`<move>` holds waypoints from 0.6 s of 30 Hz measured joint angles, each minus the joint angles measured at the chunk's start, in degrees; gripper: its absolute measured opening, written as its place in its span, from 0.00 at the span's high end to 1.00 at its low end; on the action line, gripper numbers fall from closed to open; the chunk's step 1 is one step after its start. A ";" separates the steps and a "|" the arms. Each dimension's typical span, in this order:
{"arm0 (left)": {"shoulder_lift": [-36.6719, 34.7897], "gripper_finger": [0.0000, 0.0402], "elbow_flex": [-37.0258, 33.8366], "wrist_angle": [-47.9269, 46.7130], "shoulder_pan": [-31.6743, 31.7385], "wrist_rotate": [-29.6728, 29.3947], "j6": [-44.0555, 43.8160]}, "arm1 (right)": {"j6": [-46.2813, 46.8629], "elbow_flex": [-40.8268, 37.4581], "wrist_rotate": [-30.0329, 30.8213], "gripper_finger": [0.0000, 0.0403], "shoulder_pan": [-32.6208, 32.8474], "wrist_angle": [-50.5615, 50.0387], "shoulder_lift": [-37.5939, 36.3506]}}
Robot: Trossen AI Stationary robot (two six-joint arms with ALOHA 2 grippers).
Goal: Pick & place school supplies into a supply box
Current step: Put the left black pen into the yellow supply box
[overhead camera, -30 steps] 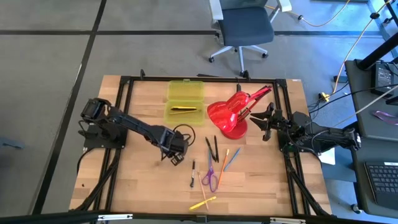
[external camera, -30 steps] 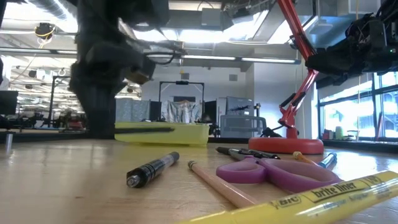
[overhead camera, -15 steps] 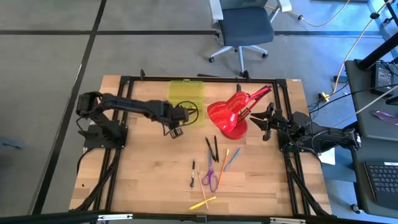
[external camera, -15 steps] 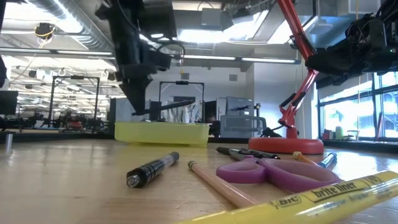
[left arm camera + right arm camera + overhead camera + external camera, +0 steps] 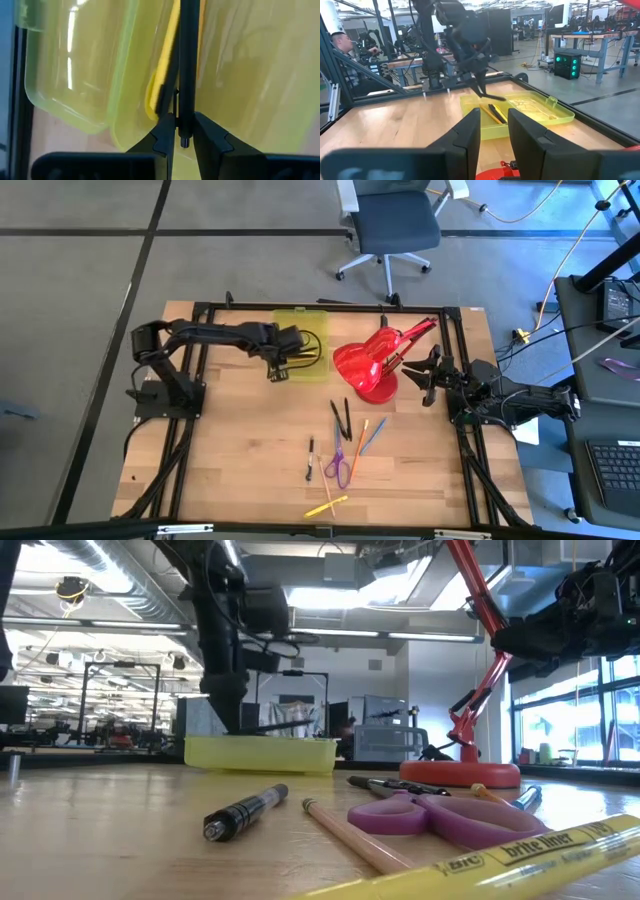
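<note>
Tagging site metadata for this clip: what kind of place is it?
Likely a robotics lab in an open industrial workspace: a wooden table in a black frame, rows of workbenches with electronics, exposed ceiling ducts, and an office chair nearby.

The highlighter [image 5: 470, 865] in the low view runs off frame.

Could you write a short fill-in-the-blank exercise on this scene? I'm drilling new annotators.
1. The left pincer holds a thin dark ____ over the translucent yellow-green plastic supply box.
2. Inside the box already lies a ____ pen.
3. The purple-handled scissors lie on the wooden ____.
4. The right pincer holds ____.

Missing words: pen; yellow; table; nothing
</note>
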 joint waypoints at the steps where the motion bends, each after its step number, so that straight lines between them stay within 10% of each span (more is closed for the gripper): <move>1: 0.80 0.89 0.01 0.03 0.37 -0.41 1.34 | -0.02 -0.01 0.00 0.74 0.01 0.02 0.01; 18: 3.75 0.86 0.01 0.64 2.10 -1.28 8.52 | -0.04 -0.01 0.04 0.74 0.01 0.04 0.00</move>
